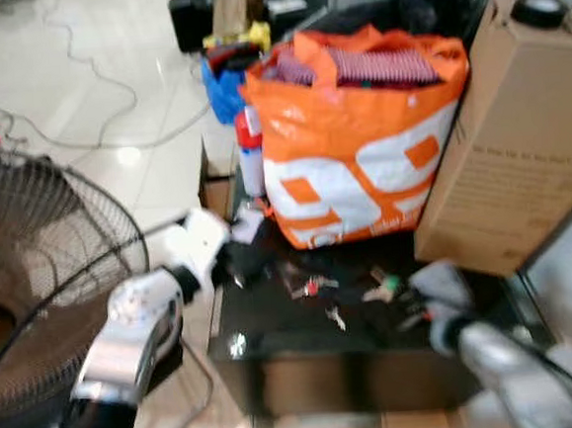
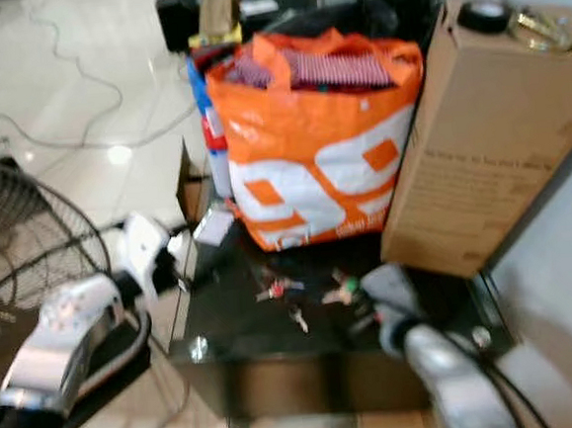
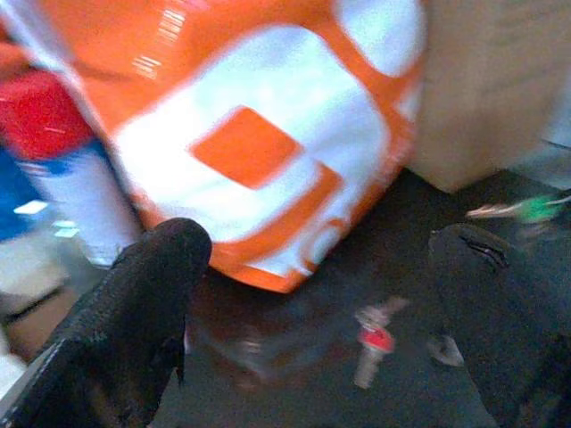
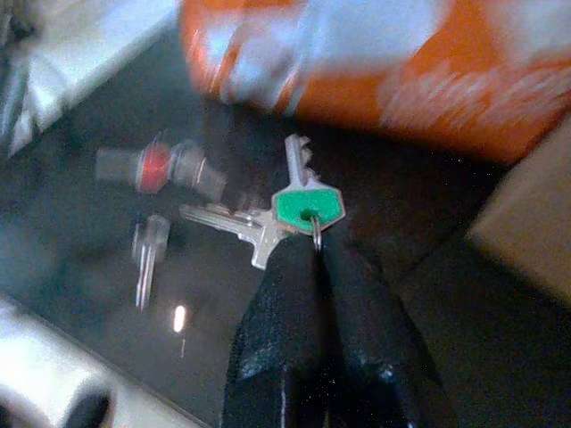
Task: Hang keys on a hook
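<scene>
Keys [image 4: 299, 209] hang at the tips of the right claw [image 4: 314, 254], pinched shut on their ring; left claw [image 3: 312, 267] gapes empty nearby.

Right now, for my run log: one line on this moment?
right gripper: shut on green-capped keys | left gripper: open near red-capped key | surface: black table

Colours you are seeing on and around the black tabletop [image 1: 275, 324]

You are looking at an orange bag [image 1: 356, 159] showing bold white block shapes, with red-and-white striped cloth [image 1: 378, 66] lying in its mouth. A green-headed key [image 4: 308, 205] is sitting among silver keys [image 4: 234, 223] at the black fingertips of the right gripper [image 4: 317, 254]; a red-tagged key [image 3: 375, 341] is lying apart. Beside the bag you are seeing a plain brown cardboard box [image 1: 519, 146] and a red-and-white can [image 1: 249, 152].
</scene>
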{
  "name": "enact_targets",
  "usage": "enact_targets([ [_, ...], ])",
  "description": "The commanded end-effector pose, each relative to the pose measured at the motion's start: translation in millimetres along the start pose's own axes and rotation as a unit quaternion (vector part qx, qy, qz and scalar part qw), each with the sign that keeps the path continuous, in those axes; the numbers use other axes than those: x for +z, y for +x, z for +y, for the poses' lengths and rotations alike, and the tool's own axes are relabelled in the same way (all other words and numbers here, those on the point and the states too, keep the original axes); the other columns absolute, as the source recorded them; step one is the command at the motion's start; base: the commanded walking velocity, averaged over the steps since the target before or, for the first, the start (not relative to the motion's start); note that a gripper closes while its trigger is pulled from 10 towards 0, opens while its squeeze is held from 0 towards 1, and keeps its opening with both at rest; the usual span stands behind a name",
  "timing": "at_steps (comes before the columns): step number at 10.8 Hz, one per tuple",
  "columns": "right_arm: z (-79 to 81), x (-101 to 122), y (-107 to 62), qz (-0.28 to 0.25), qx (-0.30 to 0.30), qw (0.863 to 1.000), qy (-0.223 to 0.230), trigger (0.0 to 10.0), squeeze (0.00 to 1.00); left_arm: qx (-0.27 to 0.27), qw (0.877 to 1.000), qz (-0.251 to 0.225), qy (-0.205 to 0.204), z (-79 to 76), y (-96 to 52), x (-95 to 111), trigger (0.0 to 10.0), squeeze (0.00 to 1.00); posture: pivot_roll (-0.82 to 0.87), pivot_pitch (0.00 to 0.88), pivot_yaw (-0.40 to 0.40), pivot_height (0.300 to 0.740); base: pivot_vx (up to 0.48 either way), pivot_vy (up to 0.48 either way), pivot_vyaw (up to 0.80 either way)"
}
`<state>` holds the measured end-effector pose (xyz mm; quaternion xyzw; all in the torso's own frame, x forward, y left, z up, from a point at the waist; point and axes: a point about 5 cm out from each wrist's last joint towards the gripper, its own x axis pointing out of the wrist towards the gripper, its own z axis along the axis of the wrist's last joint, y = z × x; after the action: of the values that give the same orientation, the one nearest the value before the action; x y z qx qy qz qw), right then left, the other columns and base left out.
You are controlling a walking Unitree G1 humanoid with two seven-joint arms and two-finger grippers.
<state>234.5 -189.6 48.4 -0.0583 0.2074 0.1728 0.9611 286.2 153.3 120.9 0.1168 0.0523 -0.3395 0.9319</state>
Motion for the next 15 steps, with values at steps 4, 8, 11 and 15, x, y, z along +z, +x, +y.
enact_targets([
  [4, 3.7, 24.2, -33.3, -0.023, -0.094, 0.995, 0.023, 0.0, 0.0, 0.044, 0.999, 0.004, 0.013, -13.6, -7.7, -0.5, 10.0, 0.0, -0.05, 0.0, 0.03, 0.74, 0.0, 0.0, 0.0],
  [8, 4.6, 46.0, -31.8, -0.066, -0.189, 0.976, 0.085, 10.0, 0.0, 0.049, 0.999, 0.001, 0.004, -18.1, -1.6, 1.4, 10.0, 0.0, -0.08, 0.0, 0.034, 0.74, 0.0, 0.0, 0.0],
  [11, 3.4, 54.3, -28.2, -0.075, -0.211, 0.972, 0.069, 10.0, 0.0, 0.066, 0.998, 0.003, -0.004, -16.7, -2.1, 0.7, 10.0, 0.0, -0.06, 0.0, 0.026, 0.74, 0.0, 0.0, 0.0],
  [15, 0.3, 54.8, -32.6, -0.08, -0.235, 0.966, 0.069, 10.0, 0.0, 0.08, 0.997, -0.004, -0.015, -17.7, 4.5, 0.5, 10.0, 0.0, -0.07, 0.0, 0.028, 0.74, 0.0, 0.0, 0.0],
])
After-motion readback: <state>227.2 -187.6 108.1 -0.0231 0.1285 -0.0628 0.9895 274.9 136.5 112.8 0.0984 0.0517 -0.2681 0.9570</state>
